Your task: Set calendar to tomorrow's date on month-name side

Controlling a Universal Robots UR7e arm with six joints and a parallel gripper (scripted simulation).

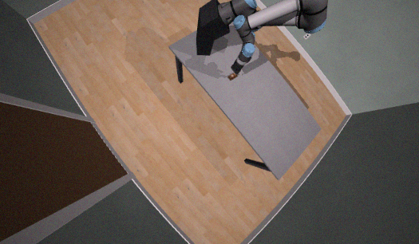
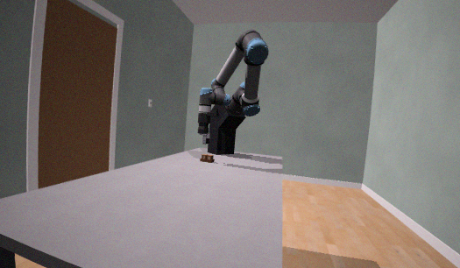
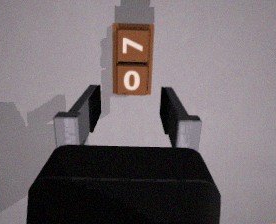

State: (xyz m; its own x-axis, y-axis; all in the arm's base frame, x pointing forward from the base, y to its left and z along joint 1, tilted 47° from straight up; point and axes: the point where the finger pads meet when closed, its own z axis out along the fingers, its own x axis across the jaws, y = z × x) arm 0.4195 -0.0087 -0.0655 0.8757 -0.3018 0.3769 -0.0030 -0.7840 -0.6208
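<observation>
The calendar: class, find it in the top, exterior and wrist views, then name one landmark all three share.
Top: the calendar lies near the table's upper end, just below the arm's tip.
Exterior: a small brown block at the table's far end, under the gripper.
Wrist: upper centre, cubes showing 7 and 0, beyond the open jaws.
Shared landmark: the grey table.
</observation>
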